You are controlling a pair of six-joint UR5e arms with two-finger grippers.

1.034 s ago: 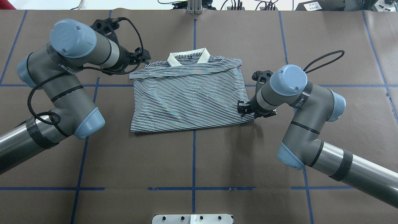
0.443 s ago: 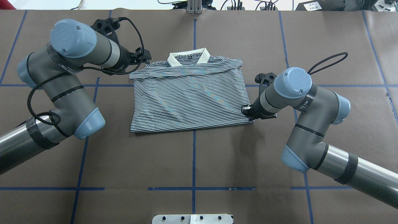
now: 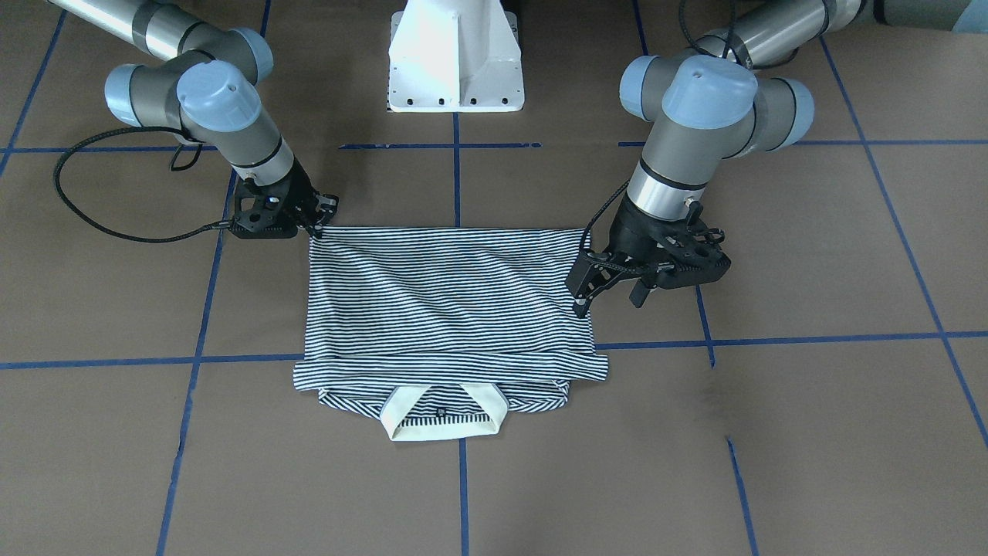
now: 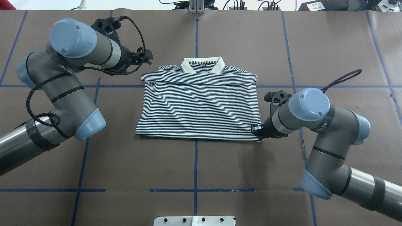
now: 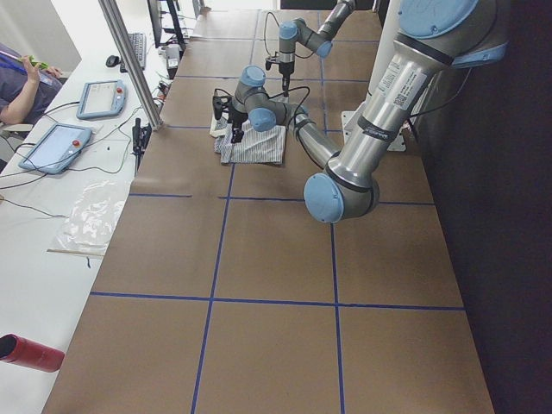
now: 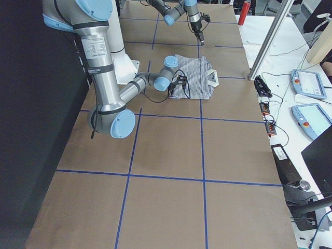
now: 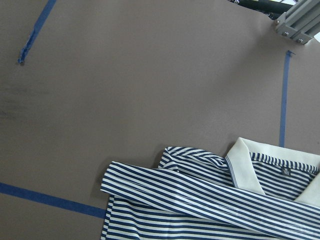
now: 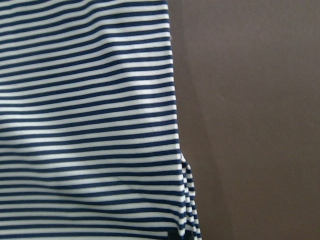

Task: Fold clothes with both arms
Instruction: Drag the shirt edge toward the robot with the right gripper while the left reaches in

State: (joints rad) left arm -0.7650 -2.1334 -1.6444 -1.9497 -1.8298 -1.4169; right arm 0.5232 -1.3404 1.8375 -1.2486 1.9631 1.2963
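We see the left arm (image 4: 69, 91) holding its left fingers (image 4: 147, 58) spread and empty, just off the far left corner of the polo shirt (image 4: 198, 103). The shirt lies folded on the middle of the counter (image 4: 141, 166), collar (image 4: 187, 67) on the far side. The right fingers (image 4: 257, 130) seem pinched shut on its near right corner, though the wrist partly hides them.

This is a robotics lab. Two robot arms (image 4: 62, 88) stand by a white pedestal (image 3: 455, 58) behind the left pincer (image 4: 147, 58), over a table (image 4: 245, 166) covered in brown paper and ruled into squares with blue tape (image 4: 195, 163). Beyond that pincer, past a metal post (image 5: 129, 60), a white side table (image 5: 34, 224) carries touch-screen tablets (image 5: 53, 147), a keyboard (image 5: 136, 47) and loose cables (image 5: 34, 172), with a person (image 5: 17, 90) at its far end.
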